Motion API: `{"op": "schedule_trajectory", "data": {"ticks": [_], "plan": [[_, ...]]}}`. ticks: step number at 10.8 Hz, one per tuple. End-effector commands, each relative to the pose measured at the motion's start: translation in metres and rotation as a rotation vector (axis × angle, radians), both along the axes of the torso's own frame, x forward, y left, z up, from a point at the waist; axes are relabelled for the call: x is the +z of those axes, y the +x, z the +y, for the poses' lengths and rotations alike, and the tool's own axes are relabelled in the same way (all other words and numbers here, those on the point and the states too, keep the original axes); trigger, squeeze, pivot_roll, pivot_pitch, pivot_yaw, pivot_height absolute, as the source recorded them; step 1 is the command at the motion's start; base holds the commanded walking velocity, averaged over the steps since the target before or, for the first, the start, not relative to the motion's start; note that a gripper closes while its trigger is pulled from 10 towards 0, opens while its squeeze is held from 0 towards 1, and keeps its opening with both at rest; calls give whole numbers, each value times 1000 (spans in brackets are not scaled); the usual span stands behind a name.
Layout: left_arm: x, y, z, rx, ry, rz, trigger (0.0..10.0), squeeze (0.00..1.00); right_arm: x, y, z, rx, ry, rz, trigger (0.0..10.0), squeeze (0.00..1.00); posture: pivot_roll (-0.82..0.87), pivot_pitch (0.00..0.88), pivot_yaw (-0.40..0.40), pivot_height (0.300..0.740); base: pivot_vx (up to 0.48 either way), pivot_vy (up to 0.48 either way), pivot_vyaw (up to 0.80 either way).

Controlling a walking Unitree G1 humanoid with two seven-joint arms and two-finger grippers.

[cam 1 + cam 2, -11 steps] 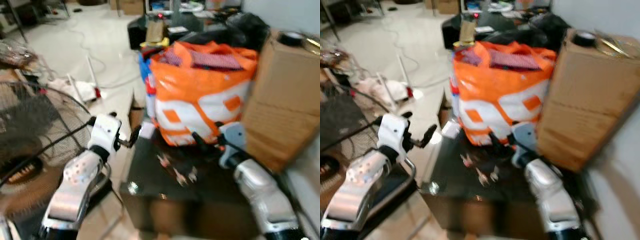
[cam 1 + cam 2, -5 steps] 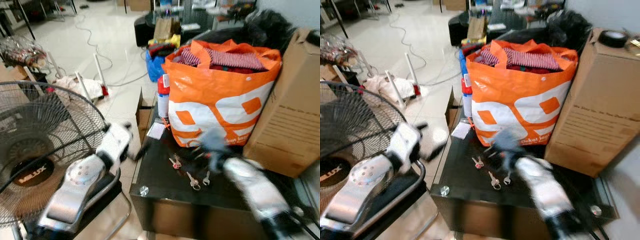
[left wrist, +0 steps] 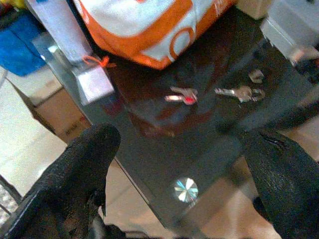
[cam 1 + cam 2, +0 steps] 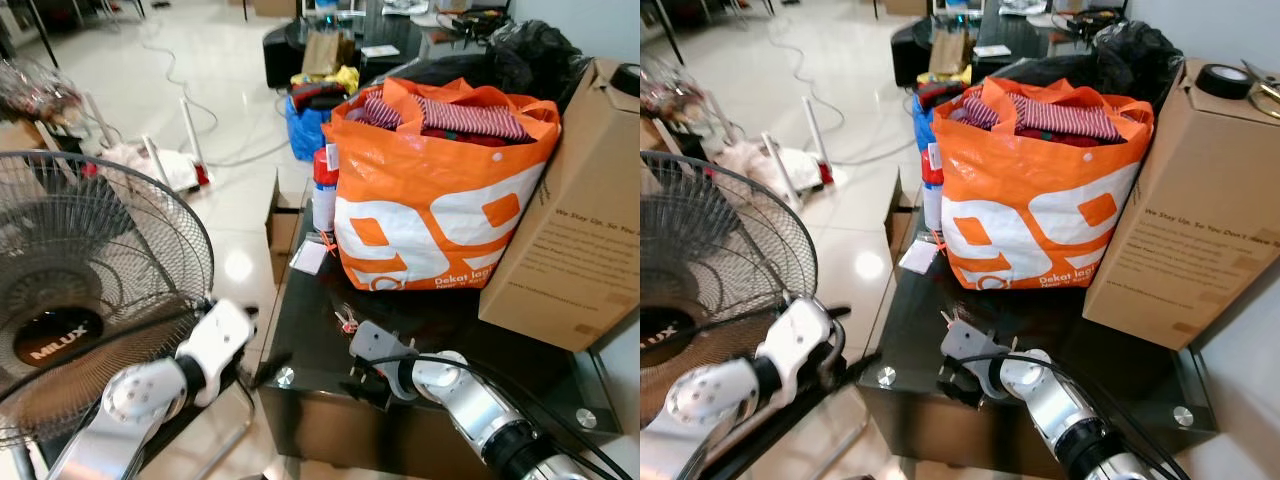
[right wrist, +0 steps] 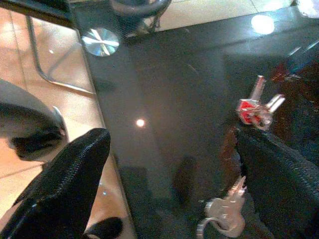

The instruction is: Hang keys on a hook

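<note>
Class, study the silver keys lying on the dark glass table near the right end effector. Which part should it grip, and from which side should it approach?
The silver keys lie flat on the glass table, so come from above. Grip across the ring end, probably the bulkiest part, since thin blades flush on glass give fingers little purchase. The right end effector is open with the keys off to one side, by its right finger, so it must shift before descending.

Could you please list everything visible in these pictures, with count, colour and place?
black glass table: one, under the bag and box
orange and white shopping bag: one, full of cloth, on the table
brown cardboard box: one, right of the bag
silver keys with red tag: one bunch, on the glass
plain silver keys: one bunch, nearby on the glass
black wire fan: one, left of the table
left claw: open, at the table's edge
right claw: open, near the keys
</note>
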State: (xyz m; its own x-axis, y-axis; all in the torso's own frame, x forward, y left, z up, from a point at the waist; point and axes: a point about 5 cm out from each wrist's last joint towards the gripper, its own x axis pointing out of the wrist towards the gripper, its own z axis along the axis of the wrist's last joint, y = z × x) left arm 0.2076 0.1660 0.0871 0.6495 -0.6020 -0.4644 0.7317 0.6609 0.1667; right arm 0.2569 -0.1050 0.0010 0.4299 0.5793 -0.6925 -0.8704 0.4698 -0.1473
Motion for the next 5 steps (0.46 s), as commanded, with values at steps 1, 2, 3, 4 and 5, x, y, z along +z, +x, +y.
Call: {"op": "schedule_trajectory", "data": {"ticks": [1,2,3,4,5], "plan": [[1,-6,-1,-32,6,20,10000,78,1,6,-1,-11,-27,-39,10000,0,-59,34,11,740,0,0,0],[-1,-12,-1,-42,15,49,10000,82,-2,10,-4,-58,-48,-48,9098,0,-57,39,7,740,0,0,0],[-2,-19,-1,-50,14,82,10000,75,-9,10,-7,-63,-105,-46,4157,0,-56,48,0,740,0,0,0],[-2,-22,-2,-51,16,87,10000,75,-11,9,-6,-27,-127,-47,1922,0,-56,53,-2,740,0,0,0],[-2,-24,-3,-51,15,91,10000,78,-13,8,-6,0,-148,-51,0,0,-55,57,-4,740,0,0,0]]}}
